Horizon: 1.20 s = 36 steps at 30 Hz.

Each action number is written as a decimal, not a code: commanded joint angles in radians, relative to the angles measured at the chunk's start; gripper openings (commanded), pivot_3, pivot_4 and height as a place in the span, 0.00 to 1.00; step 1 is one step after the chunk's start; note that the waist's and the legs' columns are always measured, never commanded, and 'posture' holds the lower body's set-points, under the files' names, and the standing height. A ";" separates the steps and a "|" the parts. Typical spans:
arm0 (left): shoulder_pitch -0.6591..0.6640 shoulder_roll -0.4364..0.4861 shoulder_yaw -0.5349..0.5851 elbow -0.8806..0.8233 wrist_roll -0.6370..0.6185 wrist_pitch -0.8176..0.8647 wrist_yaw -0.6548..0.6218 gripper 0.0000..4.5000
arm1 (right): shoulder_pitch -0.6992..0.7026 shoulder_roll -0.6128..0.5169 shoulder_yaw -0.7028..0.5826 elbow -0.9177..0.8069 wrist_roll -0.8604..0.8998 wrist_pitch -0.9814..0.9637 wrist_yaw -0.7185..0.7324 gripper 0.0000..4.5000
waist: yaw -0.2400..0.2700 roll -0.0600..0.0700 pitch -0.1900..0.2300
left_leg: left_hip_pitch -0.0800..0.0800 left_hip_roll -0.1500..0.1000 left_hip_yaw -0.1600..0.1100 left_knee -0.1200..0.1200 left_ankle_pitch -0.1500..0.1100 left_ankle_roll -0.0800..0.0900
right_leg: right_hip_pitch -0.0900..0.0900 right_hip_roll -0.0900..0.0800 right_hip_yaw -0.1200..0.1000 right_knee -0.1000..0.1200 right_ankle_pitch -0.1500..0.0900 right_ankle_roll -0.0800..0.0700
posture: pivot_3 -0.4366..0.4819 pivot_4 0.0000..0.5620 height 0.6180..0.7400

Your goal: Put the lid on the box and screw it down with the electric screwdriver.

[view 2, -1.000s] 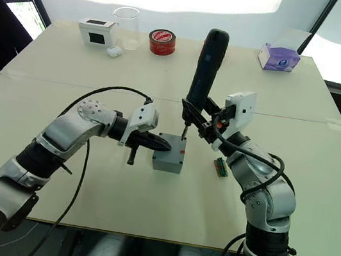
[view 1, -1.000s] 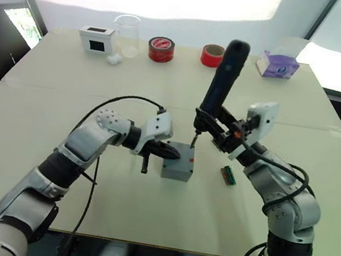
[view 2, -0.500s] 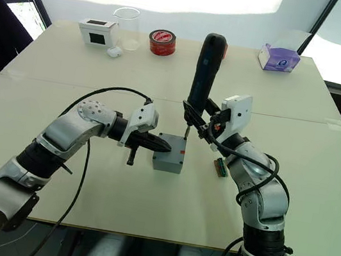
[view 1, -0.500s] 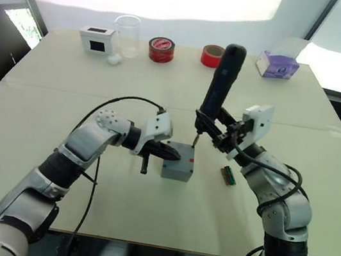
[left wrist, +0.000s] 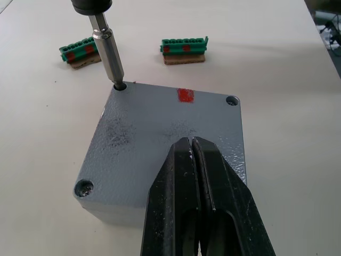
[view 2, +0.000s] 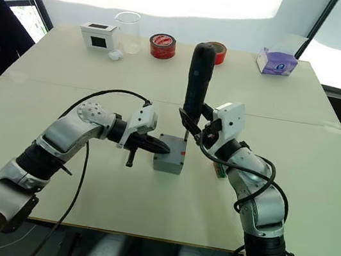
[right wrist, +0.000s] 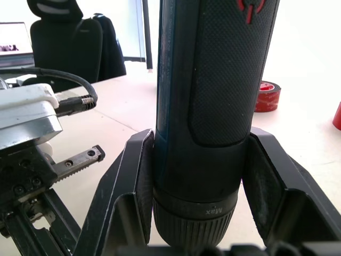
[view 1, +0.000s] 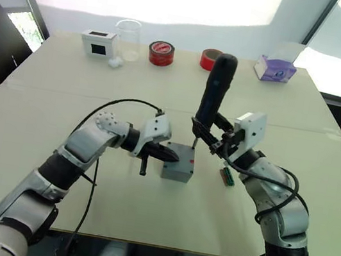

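Since a second earlier, the right gripper [view 2: 192,122] had tilted the screwdriver [view 1: 215,89] slightly more upright, keeping its bit in a corner hole of the lid [left wrist: 160,133]. The lid sat on the box [view 1: 177,169], mid-table. The left gripper [left wrist: 198,176], fingers together, pressed on the lid; the right fingers clamped the screwdriver's body. The bit could slip out (still tilted a little, I judged), or the box could twist if the left press slackened.
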<state>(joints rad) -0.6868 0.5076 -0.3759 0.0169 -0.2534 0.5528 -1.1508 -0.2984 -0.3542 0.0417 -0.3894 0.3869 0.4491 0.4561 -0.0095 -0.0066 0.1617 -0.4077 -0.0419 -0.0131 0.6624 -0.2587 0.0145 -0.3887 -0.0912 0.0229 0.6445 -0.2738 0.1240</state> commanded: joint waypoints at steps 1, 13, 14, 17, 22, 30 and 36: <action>0.004 0.006 0.004 -0.005 0.012 -0.004 -0.001 0.00 | 0.052 -0.014 0.042 0.075 -0.031 0.076 -0.001 0.39 | 0.000 -0.002 -0.002 | 0.000 0.000 0.000 0.000 0.000 0.000 | 0.000 0.000 0.000 0.000 0.000 0.000 | 0.48 0.27 1.00; 0.019 0.013 -0.003 -0.007 0.023 -0.006 -0.003 0.00 | 0.065 0.009 0.032 0.073 -0.005 0.070 -0.001 0.39 | 0.000 -0.004 -0.006 | 0.000 0.000 -0.001 0.000 0.000 0.000 | 0.000 0.000 0.000 0.000 0.000 0.000 | 0.48 0.27 1.00; 0.019 0.013 -0.004 -0.007 0.023 -0.006 -0.003 0.00 | 0.065 0.010 0.033 0.073 -0.005 0.069 0.000 0.39 | 0.000 -0.004 -0.006 | 0.000 0.000 -0.001 0.000 0.000 0.000 | 0.000 -0.001 0.000 0.000 0.000 0.000 | 0.48 0.27 1.00; 0.018 0.014 -0.005 -0.007 0.023 -0.005 -0.005 0.00 | 0.064 0.009 0.034 0.072 -0.008 0.067 0.001 0.39 | 0.000 -0.004 -0.006 | 0.000 0.000 -0.001 0.000 0.000 0.000 | 0.000 -0.001 0.000 0.000 0.000 -0.001 | 0.48 0.27 1.00; 0.017 0.014 -0.010 -0.007 0.030 -0.009 -0.007 0.00 | 0.065 -0.004 0.049 0.062 -0.025 0.062 0.008 0.39 | 0.000 -0.004 -0.006 | 0.000 0.000 -0.001 -0.001 0.000 0.000 | 0.000 -0.001 0.000 0.000 0.000 -0.001 | 0.48 0.27 1.00; 0.021 0.010 -0.010 -0.005 0.034 -0.012 -0.008 0.00 | 0.050 -0.003 0.038 0.052 -0.018 0.063 0.011 0.39 | 0.000 -0.004 -0.006 | 0.000 0.000 -0.001 -0.001 0.000 0.000 | 0.000 -0.002 -0.001 0.000 -0.001 -0.001 | 0.48 0.27 1.00; 0.029 0.003 -0.011 -0.001 0.033 -0.013 -0.004 0.00 | -0.099 -0.042 -0.053 -0.015 0.070 0.119 0.028 0.39 | -0.001 -0.004 -0.006 | 0.000 0.000 -0.001 -0.001 0.000 0.000 | -0.001 -0.004 -0.001 -0.001 -0.001 -0.001 | 0.48 0.27 1.00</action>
<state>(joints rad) -0.6734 0.5095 -0.3738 0.0156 -0.2320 0.5317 -1.1556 -0.3479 -0.3732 0.0285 -0.3935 0.4112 0.5021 0.4777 -0.0100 -0.0104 0.1557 -0.4081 -0.0421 -0.0144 0.6608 -0.2589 0.0142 -0.3894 -0.0959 0.0211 0.6435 -0.2744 0.1227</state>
